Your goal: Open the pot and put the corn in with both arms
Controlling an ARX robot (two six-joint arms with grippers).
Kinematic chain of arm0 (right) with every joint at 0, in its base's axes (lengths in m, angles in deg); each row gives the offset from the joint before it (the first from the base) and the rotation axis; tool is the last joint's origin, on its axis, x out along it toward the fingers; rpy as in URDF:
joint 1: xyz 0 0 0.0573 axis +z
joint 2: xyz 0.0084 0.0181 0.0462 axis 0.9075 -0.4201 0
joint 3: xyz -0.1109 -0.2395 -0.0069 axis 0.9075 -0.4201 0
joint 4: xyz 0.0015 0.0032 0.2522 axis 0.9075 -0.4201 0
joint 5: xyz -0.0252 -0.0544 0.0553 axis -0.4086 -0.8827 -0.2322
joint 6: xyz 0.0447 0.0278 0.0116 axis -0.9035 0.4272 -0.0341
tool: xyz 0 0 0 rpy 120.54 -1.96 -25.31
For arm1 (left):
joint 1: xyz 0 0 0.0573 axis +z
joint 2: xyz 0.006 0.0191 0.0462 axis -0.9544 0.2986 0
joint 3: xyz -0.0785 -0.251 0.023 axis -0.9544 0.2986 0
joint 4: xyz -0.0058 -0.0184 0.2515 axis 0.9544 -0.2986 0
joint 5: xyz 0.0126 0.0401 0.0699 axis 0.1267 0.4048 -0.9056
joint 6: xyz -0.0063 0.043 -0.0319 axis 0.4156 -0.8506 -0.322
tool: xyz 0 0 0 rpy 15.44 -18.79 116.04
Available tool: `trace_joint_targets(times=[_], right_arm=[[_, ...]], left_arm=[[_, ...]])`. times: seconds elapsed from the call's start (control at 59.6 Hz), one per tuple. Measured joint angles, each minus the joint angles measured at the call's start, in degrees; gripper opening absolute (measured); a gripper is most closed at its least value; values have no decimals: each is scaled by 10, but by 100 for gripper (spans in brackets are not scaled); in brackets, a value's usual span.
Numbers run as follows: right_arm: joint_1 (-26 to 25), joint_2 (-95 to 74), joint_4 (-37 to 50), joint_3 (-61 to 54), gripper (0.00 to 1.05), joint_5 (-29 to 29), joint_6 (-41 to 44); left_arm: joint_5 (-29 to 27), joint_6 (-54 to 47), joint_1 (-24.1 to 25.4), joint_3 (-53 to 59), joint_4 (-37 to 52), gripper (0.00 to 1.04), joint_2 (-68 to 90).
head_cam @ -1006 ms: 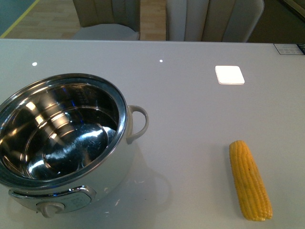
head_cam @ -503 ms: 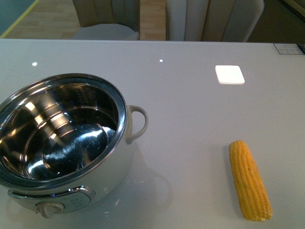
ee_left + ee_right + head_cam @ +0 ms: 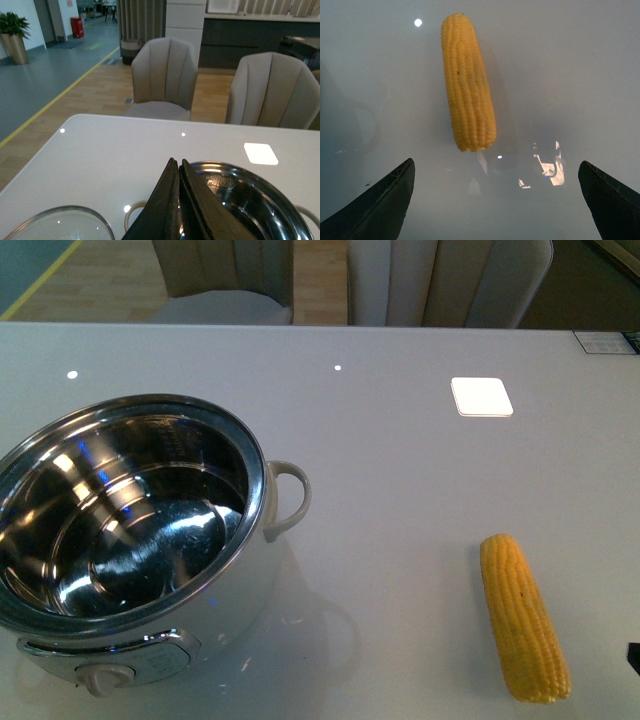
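Note:
The pot (image 3: 258, 462) stands uncovered at the table's front left, its steel inside bare, one white loop handle (image 3: 290, 498) pointing right. The yellow corn (image 3: 524, 618) lies on the table at the front right, well apart from the pot. In the right wrist view the corn (image 3: 468, 82) lies lengthwise ahead of my right gripper (image 3: 496, 161), which is open and holds nothing. My left gripper (image 3: 176, 161) is shut with nothing in it, just in front of the pot's rim (image 3: 280, 195). A glass lid (image 3: 55, 227) lies on the table beside the pot.
A white square patch (image 3: 481, 396) sits on the grey table (image 3: 400, 460) at the back right. Beige chairs (image 3: 450, 280) stand behind the far edge. A dark tip (image 3: 634, 657) shows at the right edge, beside the corn.
A dark tip has come into the front view at the lower right edge, beside the corn. The reflections inside the pot have shifted. Pot and corn have not moved.

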Motion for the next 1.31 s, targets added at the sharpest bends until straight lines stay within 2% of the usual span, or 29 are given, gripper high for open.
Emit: trace_joint_targets(times=[0.101,0.218,0.604,0.687,0.905,1.073,1.14,1.19,1.308], right_arm=[[-2,-127,88,25,96,0,19],[-5,-254,146,64,96,6,38],[9,-453,181,165,95,0,89],[16,-480,183,179,79,0,97],[23,-509,186,192,47,0,108],[24,-501,186,189,33,0,109],[24,-473,175,178,28,10,109],[26,-438,161,170,26,24,104],[32,-338,122,168,23,72,66]], left_arm=[[0,0,0,0,-4,3,-12],[0,0,0,0,-5,3,-14],[0,1,0,0,-6,4,-14],[0,0,0,0,-6,22,-14],[0,0,0,0,-6,55,-14],[0,0,0,0,-6,80,-14],[0,0,0,0,-6,94,-14],[0,0,0,0,-6,99,-14],[0,0,0,0,-6,98,-14]])
